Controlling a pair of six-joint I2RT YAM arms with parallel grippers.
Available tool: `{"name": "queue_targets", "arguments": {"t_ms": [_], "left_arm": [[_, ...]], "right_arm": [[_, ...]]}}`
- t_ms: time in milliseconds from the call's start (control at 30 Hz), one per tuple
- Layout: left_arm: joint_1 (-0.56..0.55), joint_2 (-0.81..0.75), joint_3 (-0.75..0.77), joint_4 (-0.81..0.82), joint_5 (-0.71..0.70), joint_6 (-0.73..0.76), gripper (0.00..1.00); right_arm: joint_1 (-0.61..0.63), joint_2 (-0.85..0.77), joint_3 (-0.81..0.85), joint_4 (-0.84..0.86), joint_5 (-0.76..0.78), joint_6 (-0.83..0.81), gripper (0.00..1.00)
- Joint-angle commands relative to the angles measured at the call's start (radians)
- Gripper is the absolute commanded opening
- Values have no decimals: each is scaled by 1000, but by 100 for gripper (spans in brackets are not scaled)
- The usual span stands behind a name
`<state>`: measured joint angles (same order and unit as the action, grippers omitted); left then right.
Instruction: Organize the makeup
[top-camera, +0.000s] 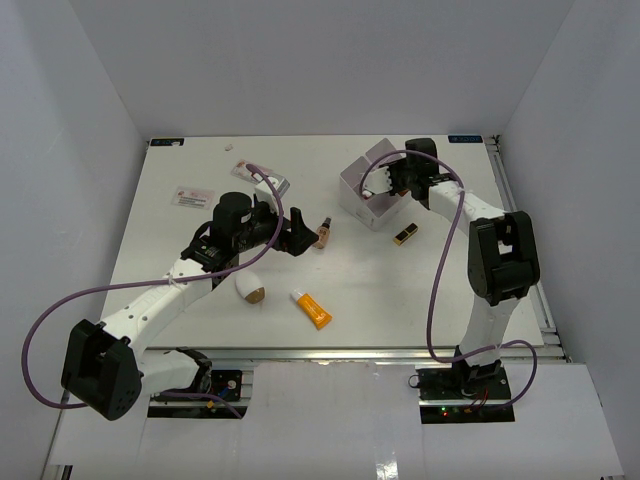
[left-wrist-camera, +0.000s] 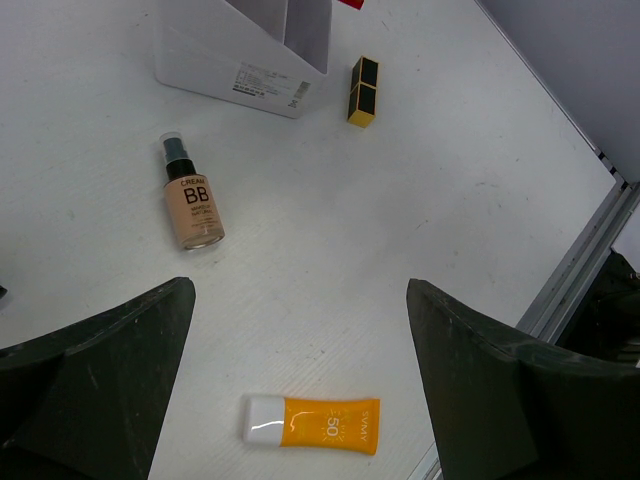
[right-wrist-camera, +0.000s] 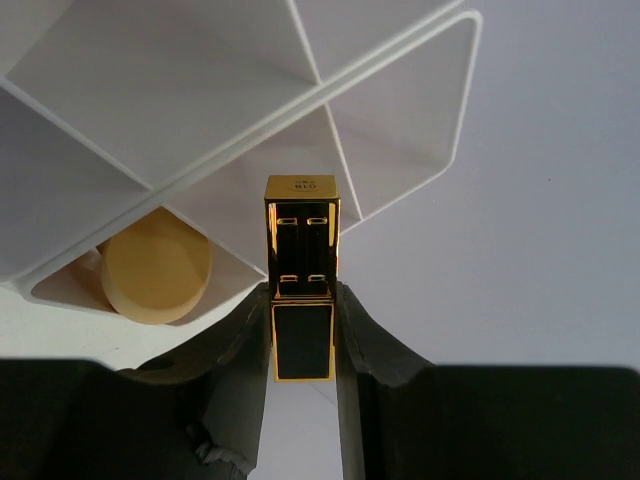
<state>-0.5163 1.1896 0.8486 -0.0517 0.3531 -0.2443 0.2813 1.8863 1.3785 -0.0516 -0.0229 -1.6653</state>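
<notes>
My right gripper (right-wrist-camera: 302, 312) is shut on a black-and-gold lipstick tube (right-wrist-camera: 302, 275) and holds it over the white four-compartment box (right-wrist-camera: 385, 150), at the box's right side. A tan sponge (right-wrist-camera: 157, 266) lies in one compartment. In the top view that gripper (top-camera: 384, 181) is over the box (top-camera: 362, 205). My left gripper (top-camera: 300, 240) is open and empty above the table. A beige dark-capped bottle (left-wrist-camera: 192, 203) lies ahead of it and an orange white-capped tube (left-wrist-camera: 312, 424) lies below, between its fingers. A second lipstick (left-wrist-camera: 363, 91) lies by the box. A white egg-shaped sponge (top-camera: 250, 289) lies nearer the front.
A small printed packet (top-camera: 192, 197) lies at the back left of the table and a small white scrap (top-camera: 240, 164) behind it. The table's metal edge rail (left-wrist-camera: 580, 265) runs along the right. White walls enclose the table on three sides.
</notes>
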Motion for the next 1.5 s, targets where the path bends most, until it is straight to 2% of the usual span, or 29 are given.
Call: {"name": "queue_targets", "arguments": {"t_ms": [0, 133, 200, 333, 467, 700, 867, 933, 1033, 1133, 1267, 1367, 1467], "left_arm": [[-1, -4, 23, 10, 18, 7, 98], [-1, 1, 24, 9, 17, 8, 98], [-1, 3, 24, 9, 15, 9, 98], [-1, 8, 24, 8, 13, 11, 98], [-1, 10, 24, 7, 9, 14, 98], [-1, 10, 21, 6, 6, 16, 98], [-1, 5, 23, 6, 4, 16, 98], [-1, -1, 24, 6, 6, 16, 98], [-1, -4, 24, 7, 17, 10, 98], [-1, -2, 26, 9, 25, 6, 98], [-1, 1, 24, 10, 27, 4, 98], [-1, 0, 23, 10, 22, 6, 98], [-2, 0, 23, 10, 18, 8, 98]], "right_arm": [[-5, 33, 42, 40, 17, -100, 8], [-5, 48, 42, 39, 17, -135, 11], [-5, 49, 48, 37, 17, -136, 16], [-4, 47, 49, 36, 8, -123, 43], [-5, 24, 50, 39, -3, -83, 57], [-13, -82, 37, 16, -52, 36, 61], [-44, -213, 13, -120, -174, 200, 62], [-65, -261, 0, -263, -299, 280, 62], [-121, -328, -42, -505, -507, 226, 62], [-156, -356, -126, -689, -586, 19, 65], [-159, -328, -174, -776, -547, -170, 74], [-159, -259, -126, -842, -534, -220, 79], [-156, -170, -50, -869, -521, -223, 80]]}}
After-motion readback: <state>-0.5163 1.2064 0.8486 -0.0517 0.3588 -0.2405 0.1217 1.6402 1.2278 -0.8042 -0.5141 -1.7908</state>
